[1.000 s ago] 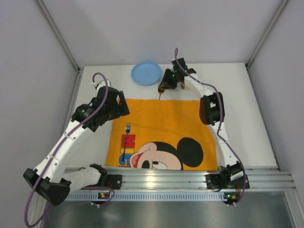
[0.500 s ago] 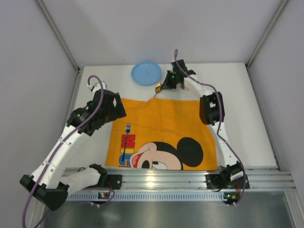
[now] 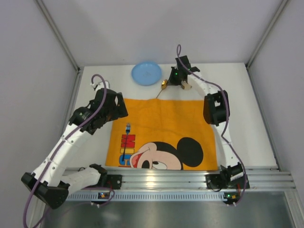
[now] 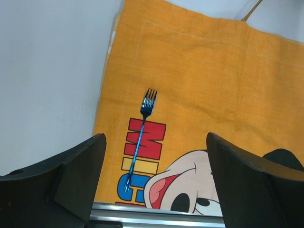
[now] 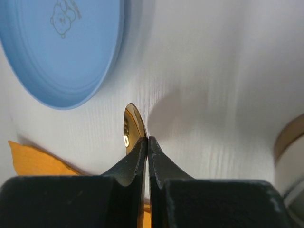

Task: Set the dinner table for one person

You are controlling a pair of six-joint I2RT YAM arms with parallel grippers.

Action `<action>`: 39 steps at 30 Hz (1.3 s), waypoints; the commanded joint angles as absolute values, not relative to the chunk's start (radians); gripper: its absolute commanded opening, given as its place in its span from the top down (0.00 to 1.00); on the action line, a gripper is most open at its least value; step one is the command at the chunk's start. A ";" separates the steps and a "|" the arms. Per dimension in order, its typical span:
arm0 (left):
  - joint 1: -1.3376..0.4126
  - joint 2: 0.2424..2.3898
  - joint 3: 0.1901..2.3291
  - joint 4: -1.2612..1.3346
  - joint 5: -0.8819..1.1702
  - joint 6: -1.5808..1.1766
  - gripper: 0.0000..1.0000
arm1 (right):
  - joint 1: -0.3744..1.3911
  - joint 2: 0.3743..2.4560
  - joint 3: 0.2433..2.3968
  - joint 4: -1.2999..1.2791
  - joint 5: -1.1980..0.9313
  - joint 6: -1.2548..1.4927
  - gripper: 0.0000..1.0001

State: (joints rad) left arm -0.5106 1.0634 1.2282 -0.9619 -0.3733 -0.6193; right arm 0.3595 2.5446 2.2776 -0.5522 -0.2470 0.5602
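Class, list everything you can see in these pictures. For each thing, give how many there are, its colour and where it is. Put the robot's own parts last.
dinner table: one, white, under everything.
placemat: one, orange with a cartoon mouse, on the table's near middle.
fork: one, blue, on the placemat's left part, tines pointing away from the arm bases.
plate: one, light blue, on the table beyond the placemat's far edge.
spoon: one, gold, between plate and placemat, pinched in the right claw.
rail: one, silver, along the table's near edge.
left arm, right arm: two, white with black joints.
left claw: one, black, open above the fork.
right claw: one, black, shut on the spoon.
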 commanded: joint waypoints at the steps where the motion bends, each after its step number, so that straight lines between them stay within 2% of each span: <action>1: -0.514 1.072 1.226 -0.893 -0.353 -0.580 0.08 | 0.339 2.390 2.357 -0.538 -0.134 0.496 1.00; 8: -0.512 1.086 1.223 -0.851 -0.330 -0.549 0.07 | 0.336 2.260 2.448 -0.534 -0.003 0.419 1.00; 15: -0.511 1.126 1.203 -0.784 -0.267 -0.537 0.07 | 0.318 2.054 2.392 -0.526 0.069 0.313 1.00; 18: -0.511 1.140 1.198 -0.758 -0.242 -0.531 0.07 | 0.308 1.915 2.262 -0.529 0.043 0.255 1.00; 23: -0.511 1.160 1.189 -0.724 -0.209 -0.519 0.07 | 0.302 1.644 1.849 -0.529 -0.159 0.147 1.00; 28: -0.511 1.172 1.175 -0.715 -0.152 -0.508 0.07 | 0.279 1.485 1.476 -0.580 -0.282 0.078 1.00; 32: -0.511 1.181 1.164 -0.710 -0.121 -0.503 0.07 | 0.275 1.431 1.338 -0.704 -0.262 0.017 1.00; 39: -0.511 1.180 1.166 -0.713 -0.100 -0.508 0.07 | 0.278 1.376 1.154 -0.692 -0.216 0.038 1.00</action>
State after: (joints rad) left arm -0.5106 1.1851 1.1667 -0.7567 -0.1226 -0.5201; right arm 0.2848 1.4513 1.1618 -0.7219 -0.2165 0.0452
